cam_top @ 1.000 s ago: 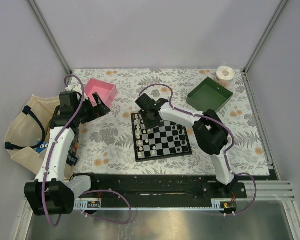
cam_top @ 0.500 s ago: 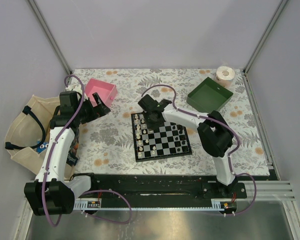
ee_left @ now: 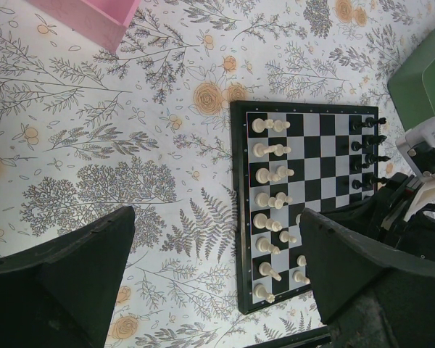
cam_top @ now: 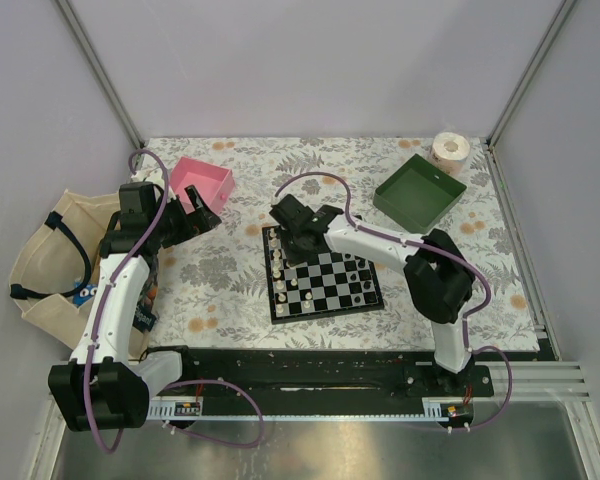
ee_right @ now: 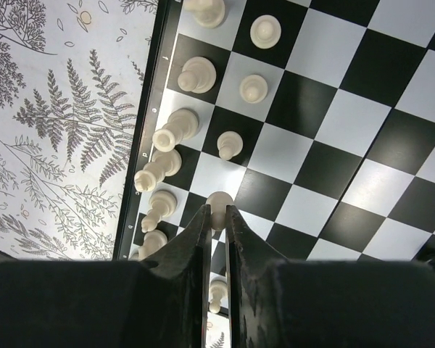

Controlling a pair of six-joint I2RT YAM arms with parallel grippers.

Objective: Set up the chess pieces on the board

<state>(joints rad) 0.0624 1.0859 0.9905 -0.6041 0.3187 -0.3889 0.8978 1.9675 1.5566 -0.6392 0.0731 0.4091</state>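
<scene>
The board [cam_top: 326, 313] lies mid-table, chequered with a black border. Cream-white chess pieces [ee_left: 265, 175] stand in two columns along its left side, and black ones [ee_left: 367, 156] along its right side. My right gripper [cam_top: 298, 238] hangs over the board's far left part. In the right wrist view this gripper [ee_right: 217, 212] is shut on a white pawn [ee_right: 219, 199], pinched between its tips above the board [ee_right: 333, 167]. My left gripper [cam_top: 202, 218] hovers beside the pink tray, open and empty, its fingers [ee_left: 72, 279] wide apart over the flowered cloth.
A pink tray [cam_top: 204, 183] sits at the far left and a green tray [cam_top: 419, 192] at the far right. A tape roll [cam_top: 450, 148] stands in the far right corner. A cloth bag [cam_top: 50, 250] lies off the table's left edge.
My right gripper's jaws have closed on the white pawn, and its arm has shifted slightly over the board's left side. The left arm has stayed still.
</scene>
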